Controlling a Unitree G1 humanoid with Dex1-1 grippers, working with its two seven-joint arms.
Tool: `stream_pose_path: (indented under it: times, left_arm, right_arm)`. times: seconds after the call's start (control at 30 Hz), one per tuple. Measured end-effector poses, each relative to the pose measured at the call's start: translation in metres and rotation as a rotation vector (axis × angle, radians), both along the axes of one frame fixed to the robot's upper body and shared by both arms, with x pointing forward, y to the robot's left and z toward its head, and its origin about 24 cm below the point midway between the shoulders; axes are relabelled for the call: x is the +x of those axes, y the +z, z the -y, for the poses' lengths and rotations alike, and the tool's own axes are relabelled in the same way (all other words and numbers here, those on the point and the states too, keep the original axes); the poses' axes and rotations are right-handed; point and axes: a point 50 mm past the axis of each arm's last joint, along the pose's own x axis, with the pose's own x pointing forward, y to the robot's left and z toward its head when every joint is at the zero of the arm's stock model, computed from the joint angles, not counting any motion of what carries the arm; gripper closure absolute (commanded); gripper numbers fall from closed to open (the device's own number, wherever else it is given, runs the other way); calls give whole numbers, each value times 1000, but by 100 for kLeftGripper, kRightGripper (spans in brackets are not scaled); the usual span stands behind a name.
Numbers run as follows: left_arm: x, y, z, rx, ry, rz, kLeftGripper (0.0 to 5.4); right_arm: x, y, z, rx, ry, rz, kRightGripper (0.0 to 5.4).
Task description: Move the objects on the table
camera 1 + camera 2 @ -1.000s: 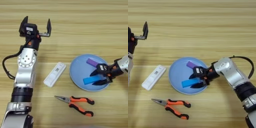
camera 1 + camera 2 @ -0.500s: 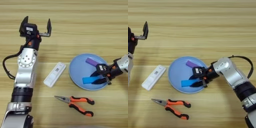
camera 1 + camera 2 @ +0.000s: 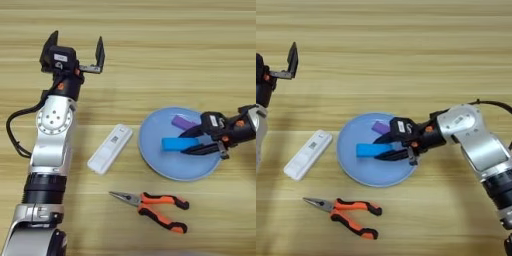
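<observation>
Right gripper (image 3: 387, 148) over light-blue plate (image 3: 356, 170), fingers straddling blue block (image 3: 370, 149), one on far side, one on near side; pinched tight. Block tilted a second ago, now level, low over plate. Judgement: block pick-up just begun. Purple block (image 3: 381, 128) on plate, far side, touching nothing else. White bar (image 3: 110, 149) left of plate, pliers (image 3: 156, 210) near side, both unmoved. Left gripper (image 3: 76, 50) far left, fingers spread, empty, idle.

Blue block (image 3: 180, 144) held above light-blue plate (image 3: 155, 160); white bar (image 3: 110, 149) left; pliers (image 3: 152, 210) flat below.
</observation>
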Motion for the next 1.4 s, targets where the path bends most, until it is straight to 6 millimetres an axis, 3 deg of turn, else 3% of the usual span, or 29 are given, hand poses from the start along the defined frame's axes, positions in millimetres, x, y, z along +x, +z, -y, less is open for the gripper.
stream_pose_path:
  times: [0.17,0.47,0.6,0.8,1.03,1.4]
  left_arm:
    - [1,1,0,1,-1,3,0]
    - [2,1,0,1,-1,11,0]
    - [2,2,0,1,-1,15,0]
    - [2,2,-1,0,2,18,0]
    - [1,4,-3,-2,7,35,0]
    - [-1,7,-6,4,-22,62,0]
  right_arm:
    - [-21,12,5,15,17,15,400]
    - [-50,13,17,-2,12,-9,400]
    - [-61,9,23,-10,1,-40,400]
    - [-79,-13,36,-34,-53,-147,400]
    - [-77,-32,50,-42,-145,-181,400]
    - [-66,-62,51,-17,-222,-240,400]
